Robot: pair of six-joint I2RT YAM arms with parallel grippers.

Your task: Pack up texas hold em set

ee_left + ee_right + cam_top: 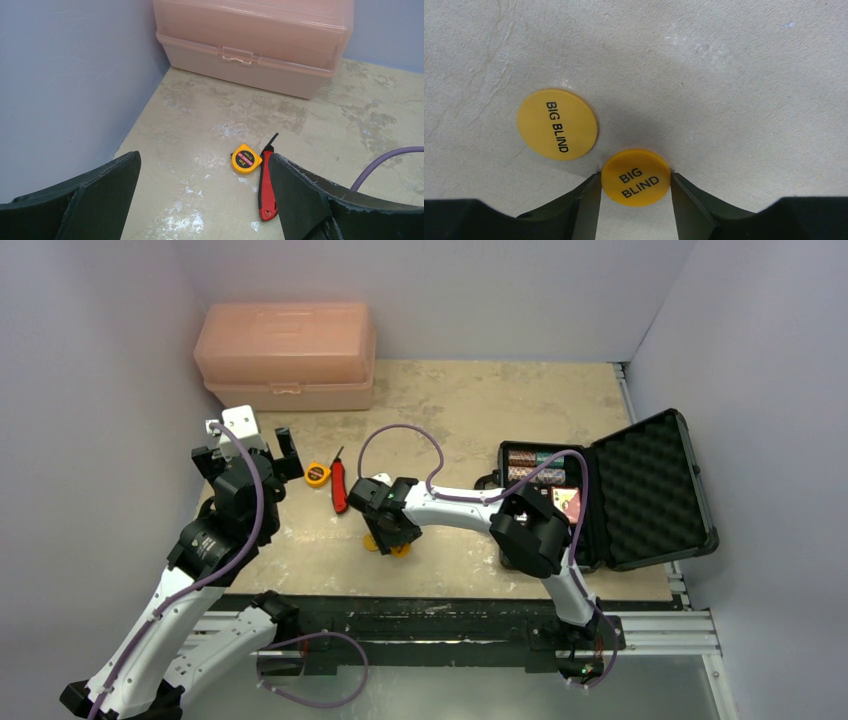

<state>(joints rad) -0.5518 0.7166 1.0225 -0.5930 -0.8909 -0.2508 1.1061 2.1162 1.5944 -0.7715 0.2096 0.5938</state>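
The black case (690,530) lies open at the right, its egg-crate foam lid (650,485) tilted back. Striped poker chips (528,465) and a red card deck (567,502) sit inside. My right gripper (392,530) reaches left of the case, down at the table. In the right wrist view it (636,186) is shut on an orange "BIG BLIND" disc (636,177), with a finger touching each side. A second orange disc (557,124) lies flat just beyond it. My left gripper (205,200) is open and empty above the table at the left. The dice and the blue deck are not visible.
A peach plastic toolbox (287,355) stands closed at the back left, also in the left wrist view (250,45). A yellow tape measure (246,159) and a red utility knife (266,192) lie between my left gripper (262,445) and the right gripper.
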